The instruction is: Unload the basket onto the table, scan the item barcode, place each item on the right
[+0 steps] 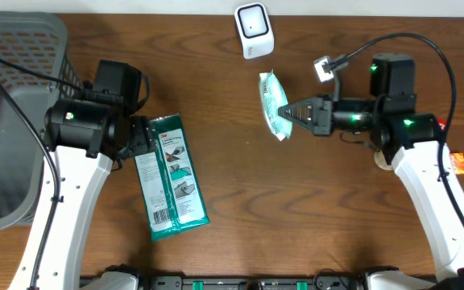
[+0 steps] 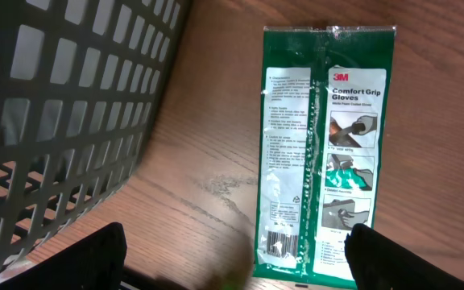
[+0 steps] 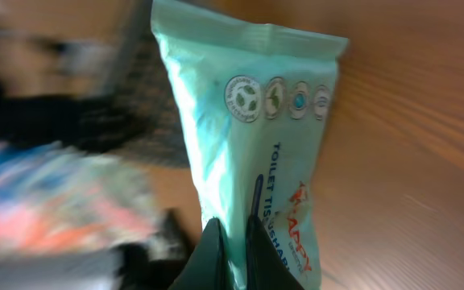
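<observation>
On a brown wooden counter (image 1: 216, 80), the right pincer (image 1: 290, 111) was clamped shut on the edge of a pale green plastic packet of toilet wipes (image 1: 272, 105). The packet sat right of centre, just nearer than a small white box-shaped scanner (image 1: 253, 30) at the far edge and apart from it. The left pincer (image 1: 139, 141) stood wide, gripping nothing, above the far end of a flat dark green glove pack (image 1: 171, 179). A grey plastic lattice basket (image 1: 14, 80) stood at far left.
</observation>
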Robot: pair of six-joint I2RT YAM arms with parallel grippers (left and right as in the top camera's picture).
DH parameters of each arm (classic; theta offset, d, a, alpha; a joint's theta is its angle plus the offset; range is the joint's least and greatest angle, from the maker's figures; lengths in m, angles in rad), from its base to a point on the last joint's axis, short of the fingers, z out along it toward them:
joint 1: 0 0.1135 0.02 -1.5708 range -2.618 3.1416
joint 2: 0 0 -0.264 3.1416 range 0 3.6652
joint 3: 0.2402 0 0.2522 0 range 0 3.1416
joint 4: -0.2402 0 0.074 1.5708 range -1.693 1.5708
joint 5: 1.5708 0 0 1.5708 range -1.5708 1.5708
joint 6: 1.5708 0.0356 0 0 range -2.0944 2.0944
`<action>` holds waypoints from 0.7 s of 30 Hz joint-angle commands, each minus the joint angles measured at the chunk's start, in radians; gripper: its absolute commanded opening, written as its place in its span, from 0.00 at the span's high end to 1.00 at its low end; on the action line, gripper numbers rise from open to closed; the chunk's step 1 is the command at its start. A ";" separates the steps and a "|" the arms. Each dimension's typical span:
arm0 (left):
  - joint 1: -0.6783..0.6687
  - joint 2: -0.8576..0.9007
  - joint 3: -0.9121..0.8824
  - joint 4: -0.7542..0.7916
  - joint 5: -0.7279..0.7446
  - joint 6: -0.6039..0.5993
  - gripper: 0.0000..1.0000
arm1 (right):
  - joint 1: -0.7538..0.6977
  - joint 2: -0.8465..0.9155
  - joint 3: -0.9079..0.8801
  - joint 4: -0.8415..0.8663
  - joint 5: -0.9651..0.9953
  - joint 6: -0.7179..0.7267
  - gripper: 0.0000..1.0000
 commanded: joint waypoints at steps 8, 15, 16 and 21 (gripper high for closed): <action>0.002 -0.001 0.004 -0.004 -0.013 0.002 0.12 | 0.081 0.339 0.720 -0.597 0.616 -0.093 0.99; 0.002 -0.001 0.004 -0.004 -0.013 0.002 0.12 | 0.090 0.697 1.322 -0.871 0.677 -0.129 0.99; 0.002 -0.001 0.004 -0.004 -0.013 0.002 0.12 | 0.091 0.728 1.358 -0.865 0.689 -0.129 0.99; 0.002 -0.001 0.004 -0.004 -0.013 0.002 0.12 | 0.104 0.831 1.386 -0.781 0.703 -0.150 0.96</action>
